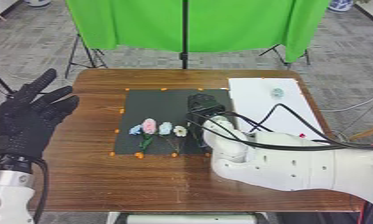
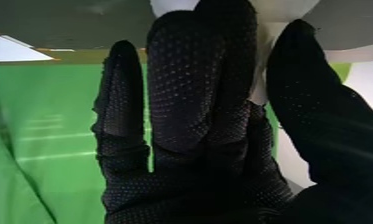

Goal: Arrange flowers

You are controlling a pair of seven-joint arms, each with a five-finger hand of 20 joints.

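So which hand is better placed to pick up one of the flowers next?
Right, I'd judge: the right hand is over the dark mat, near the flowers, while the left hand is out by the table's left edge.

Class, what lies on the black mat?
A pink flower, a white flower and two blue ones lie on the mat; whatever the right hand covers cannot be seen.

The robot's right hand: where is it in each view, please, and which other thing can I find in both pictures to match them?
Head view: the right hand is near the middle, over the dark mat, between the flowers and the white sheet.
Right wrist view: the right hand is close up, in front of the green cloth.
Shared landmark: the green cloth.
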